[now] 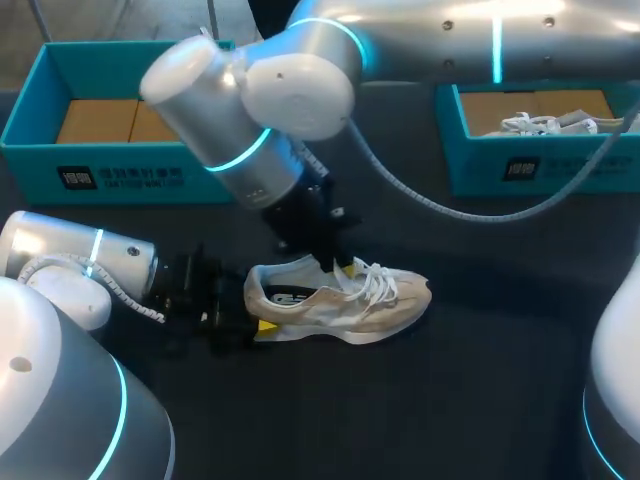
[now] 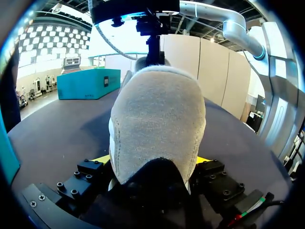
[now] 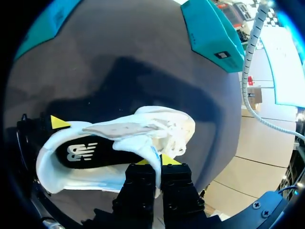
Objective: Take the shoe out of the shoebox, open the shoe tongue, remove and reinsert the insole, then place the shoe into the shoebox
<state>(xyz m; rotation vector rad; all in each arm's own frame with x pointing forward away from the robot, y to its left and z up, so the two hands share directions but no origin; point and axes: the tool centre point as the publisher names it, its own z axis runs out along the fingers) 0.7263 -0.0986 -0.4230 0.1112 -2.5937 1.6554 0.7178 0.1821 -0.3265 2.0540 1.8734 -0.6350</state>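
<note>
A beige and white shoe (image 1: 345,300) stands on its sole mid-table, toe to the right. My left gripper (image 1: 252,320) has the heel (image 2: 157,129) between its wide-set fingers, both yellow tips pressing its sides, so it is shut on the shoe. My right gripper (image 1: 338,268) comes down from above onto the shoe's opening. In the right wrist view its fingers (image 3: 156,162) are pinched shut on the edge of the white tongue (image 3: 143,143). The black insole (image 3: 86,152) shows inside the shoe.
A teal shoebox (image 1: 40,150) stands at the back left with brown card inside. A second teal box (image 1: 500,165) at the back right holds another shoe (image 1: 545,123). Dark table surface stretches in front of the shoe.
</note>
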